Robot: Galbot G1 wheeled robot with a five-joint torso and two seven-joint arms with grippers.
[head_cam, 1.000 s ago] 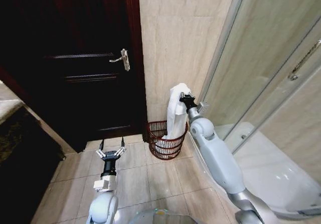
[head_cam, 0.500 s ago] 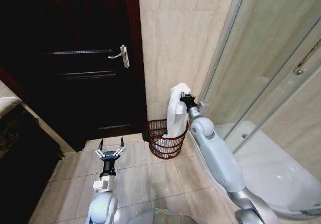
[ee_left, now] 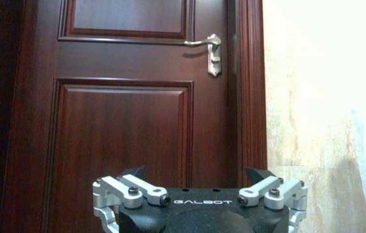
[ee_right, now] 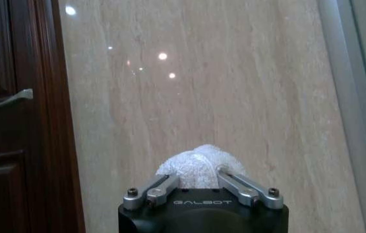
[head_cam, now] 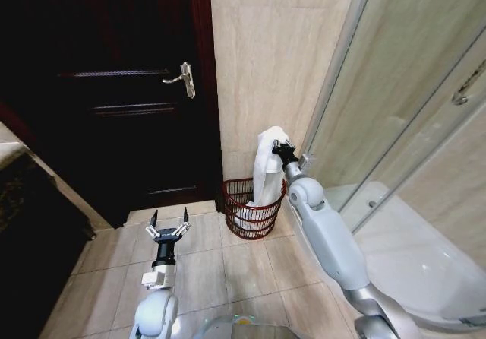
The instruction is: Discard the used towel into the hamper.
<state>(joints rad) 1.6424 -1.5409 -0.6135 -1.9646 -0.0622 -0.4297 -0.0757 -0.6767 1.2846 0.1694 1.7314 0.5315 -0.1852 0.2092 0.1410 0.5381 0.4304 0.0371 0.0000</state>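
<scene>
Right hand [head_cam: 282,152]: centre of the head view, raised above the hamper; fingers clamped on the top fold of the towel [head_cam: 268,168]. The right wrist view confirms white terry bunched between the closed fingers [ee_right: 163,188].
Towel: white, hanging straight down from the right hand; lower end reaches inside the hamper rim.
Hamper [head_cam: 241,219]: dark reddish-brown wire basket on the floor [head_cam: 220,267], lower centre of the head view, against the beige tiled wall [head_cam: 266,65] and just right of the dark wooden door [head_cam: 129,111].
Hamper contents: pale material shows through the weave; probably the towel's lower end, though the view is too coarse to confirm.
Left hand [head_cam: 168,229]: lower left of the head view, low over the floor, fingers spread apart, holding nothing.
Progress: towel carried to the hamper and partly lowered in; judged late stage.
Remaining: release of the towel so that it drops fully in.
</scene>
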